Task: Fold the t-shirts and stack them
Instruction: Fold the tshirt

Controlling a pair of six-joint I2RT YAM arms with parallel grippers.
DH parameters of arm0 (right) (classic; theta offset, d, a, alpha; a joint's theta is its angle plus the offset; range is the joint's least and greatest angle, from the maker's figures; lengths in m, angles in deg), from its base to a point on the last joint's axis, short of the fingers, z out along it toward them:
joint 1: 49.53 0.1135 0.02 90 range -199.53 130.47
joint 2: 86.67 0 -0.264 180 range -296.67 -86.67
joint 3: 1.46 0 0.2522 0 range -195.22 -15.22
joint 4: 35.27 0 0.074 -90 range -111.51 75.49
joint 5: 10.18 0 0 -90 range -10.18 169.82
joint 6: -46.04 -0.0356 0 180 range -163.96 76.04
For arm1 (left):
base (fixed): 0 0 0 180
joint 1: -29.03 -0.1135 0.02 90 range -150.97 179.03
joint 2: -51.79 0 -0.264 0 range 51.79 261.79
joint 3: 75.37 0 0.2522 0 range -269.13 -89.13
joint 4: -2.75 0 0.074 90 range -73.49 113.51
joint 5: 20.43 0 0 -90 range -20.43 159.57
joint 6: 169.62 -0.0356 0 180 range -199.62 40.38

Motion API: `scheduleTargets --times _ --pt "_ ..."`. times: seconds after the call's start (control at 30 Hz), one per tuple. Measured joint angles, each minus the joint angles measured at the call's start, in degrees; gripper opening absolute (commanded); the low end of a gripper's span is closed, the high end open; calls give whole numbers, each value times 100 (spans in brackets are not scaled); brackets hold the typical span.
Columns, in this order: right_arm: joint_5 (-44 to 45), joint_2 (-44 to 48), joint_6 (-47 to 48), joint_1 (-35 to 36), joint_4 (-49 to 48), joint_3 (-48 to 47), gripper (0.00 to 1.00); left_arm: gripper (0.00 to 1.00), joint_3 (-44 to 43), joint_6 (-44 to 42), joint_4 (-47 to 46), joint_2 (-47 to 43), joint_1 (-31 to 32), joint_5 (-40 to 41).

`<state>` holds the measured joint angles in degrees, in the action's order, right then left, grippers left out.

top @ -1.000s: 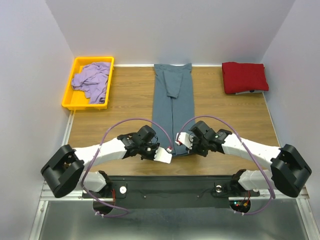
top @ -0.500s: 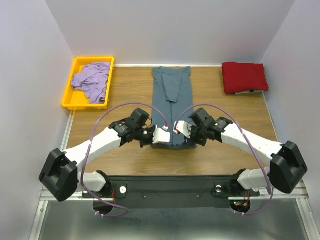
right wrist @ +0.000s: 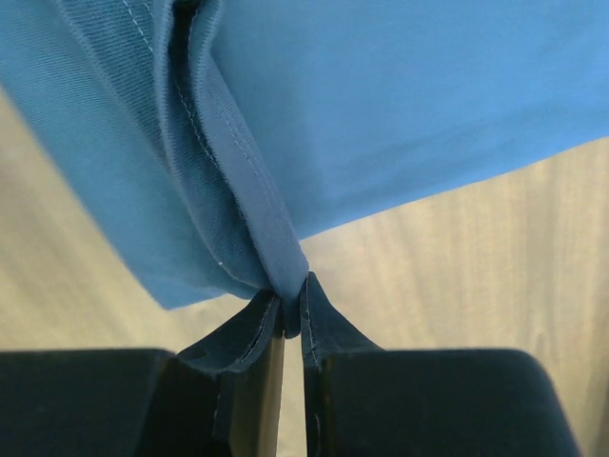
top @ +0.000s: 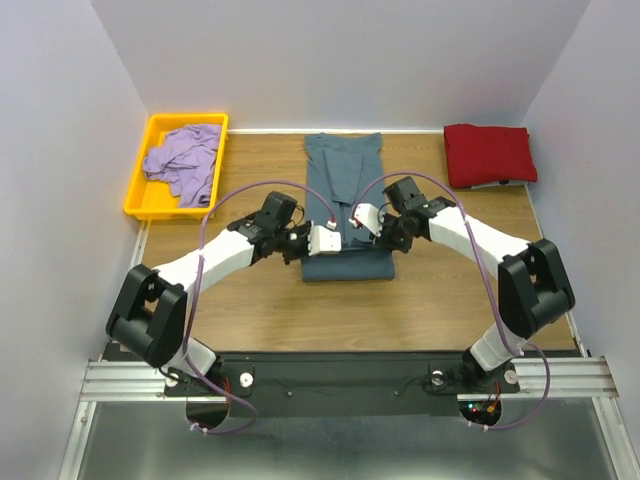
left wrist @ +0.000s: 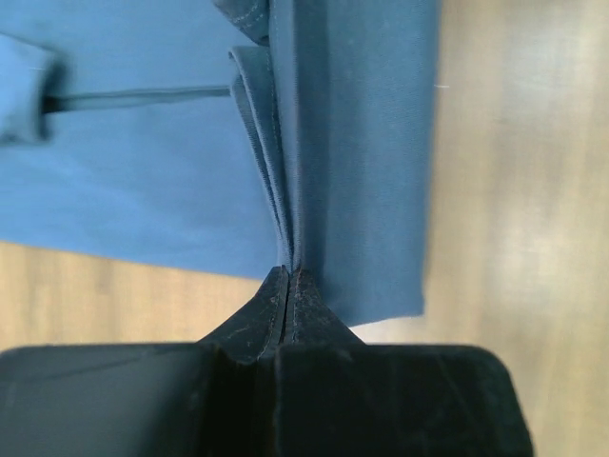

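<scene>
Where my left gripper (left wrist: 288, 276) bites: the fingers are pressed together on a doubled edge of the blue-grey shirt (left wrist: 362, 143), and the cloth runs straight out from the tips.
My right gripper (right wrist: 290, 295): the fingers stand narrow, pinching a stitched hem of the same shirt.
Both arms seen from above: they reach in from either side, and the two grippers sit near each other over the middle of the shirt.
Middle of the table (top: 260, 300): the blue-grey shirt lies as a long narrow strip reaching the far edge, with its near end doubled back over itself and the edge in my grip.
Far right corner: the red shirt (top: 488, 155) lies folded, well apart from my arms.
Far left: the purple shirt (top: 183, 160) lies crumpled in the yellow tray (top: 140, 200).
</scene>
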<state>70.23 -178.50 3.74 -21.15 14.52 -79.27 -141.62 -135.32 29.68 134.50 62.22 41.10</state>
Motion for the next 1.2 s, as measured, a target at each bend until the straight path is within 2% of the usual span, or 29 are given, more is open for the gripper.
scheduleTargets --times 0.5,0.9,1.2 --pt "-205 -1698 501 -599 -114 -1676 1 0 -1971 -551 -269 1810 -723 -2" --pt "-260 -2697 660 -780 -175 -2750 1 0 -2656 -595 -323 2747 -1036 -42" --pt "-284 -2828 658 -846 -175 -2826 1 0 -3071 -590 -308 3047 -1080 -76"
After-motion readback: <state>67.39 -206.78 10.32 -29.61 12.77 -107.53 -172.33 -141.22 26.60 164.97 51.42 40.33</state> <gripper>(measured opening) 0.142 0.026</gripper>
